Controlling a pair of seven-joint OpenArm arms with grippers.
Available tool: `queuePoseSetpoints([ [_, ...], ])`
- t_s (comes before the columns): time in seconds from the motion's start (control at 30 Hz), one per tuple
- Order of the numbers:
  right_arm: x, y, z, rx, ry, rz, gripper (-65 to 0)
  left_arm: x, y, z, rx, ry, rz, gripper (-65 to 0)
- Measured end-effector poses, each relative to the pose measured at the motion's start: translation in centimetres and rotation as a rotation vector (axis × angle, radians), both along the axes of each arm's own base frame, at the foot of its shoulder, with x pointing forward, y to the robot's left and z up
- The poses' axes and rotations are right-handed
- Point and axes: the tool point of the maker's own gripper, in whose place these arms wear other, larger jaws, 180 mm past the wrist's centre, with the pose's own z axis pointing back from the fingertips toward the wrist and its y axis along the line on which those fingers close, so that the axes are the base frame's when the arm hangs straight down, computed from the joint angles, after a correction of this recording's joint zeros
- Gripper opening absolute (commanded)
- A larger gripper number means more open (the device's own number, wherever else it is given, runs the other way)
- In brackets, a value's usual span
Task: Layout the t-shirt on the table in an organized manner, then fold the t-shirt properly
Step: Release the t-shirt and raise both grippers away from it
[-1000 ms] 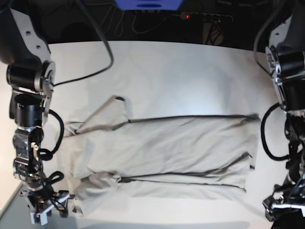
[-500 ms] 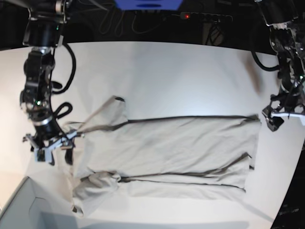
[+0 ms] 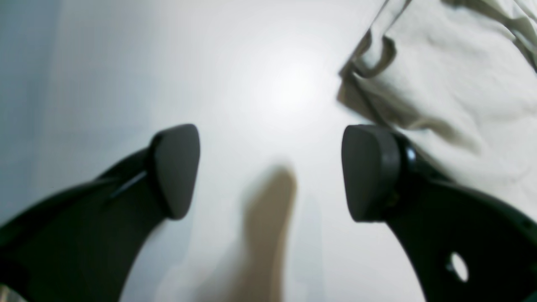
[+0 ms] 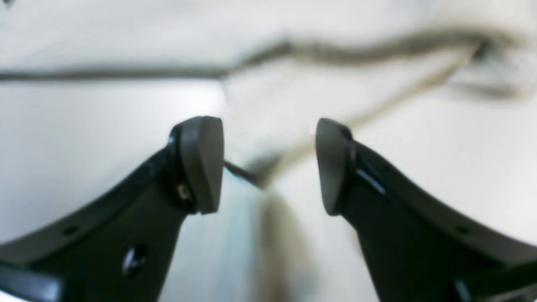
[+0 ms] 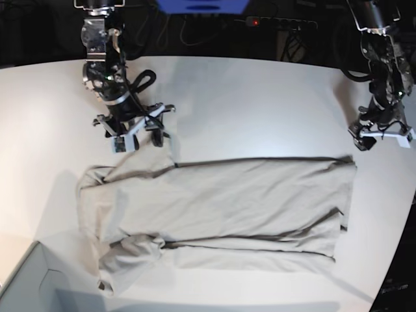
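Moved down since earlier: right gripper (image 5: pixel 138 134) now over shirt's (image 5: pixel 227 208) far sleeve tip, left gripper (image 5: pixel 380 140) beside hem corner. Both jaws wide open, empty. Shirt flat on table (image 5: pixel 260 104).

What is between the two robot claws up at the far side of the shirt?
Bare white table lies between the right gripper and the left gripper in the base view.

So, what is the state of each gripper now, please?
Left gripper: open, holding nothing, beside the t-shirt.
Right gripper: open, holding nothing.
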Motion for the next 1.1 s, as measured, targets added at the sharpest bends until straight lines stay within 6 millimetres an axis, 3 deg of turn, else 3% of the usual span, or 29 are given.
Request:
queuePoseSetpoints([
  [0.1,-0.2,-1.0,-1.8,0.016,0.034,-0.041,-29.8,0.2,0.1,0.2,0.004,-0.006,0.001,-13.9],
  [0.37,1.6,-1.2,-2.0,0.031,0.03,-0.053,-32.3,-0.1,0.1,0.0,0.003,0.0,0.001,-13.9],
  [0.47,2.0,-1.1,-2.0,0.033,0.03,-0.052,-43.2,-0.1,0.1,0.0,0.004,0.001,0.001,-13.9],
  [0.57,2.7,-1.0,-2.3,0.043,0.037,-0.053,-62.4,-0.6,1.0,0.1,-0.002,-0.003,0.035,-13.9],
  [0.7,2.1,-1.2,-2.0,0.022,0.047,-0.045,-65.0,-1.5,3.3,0.9,0.013,-0.02,0.101,-13.9],
  [0.8,0.4,-2.2,1.2,-0.028,-0.029,-0.048,-65.0,-1.9,3.4,0.7,0.013,-0.01,0.106,-13.9],
  [1.0,-0.9,-3.1,13.9,-0.097,-0.346,-0.047,-65.0,-2.3,3.3,0.4,0.015,-0.002,0.098,-13.8],
  [1.1,-2.0,-3.1,17.2,-0.115,-0.417,-0.043,-65.0,-3.0,3.0,0.5,0.022,0.008,0.09,-13.8],
])
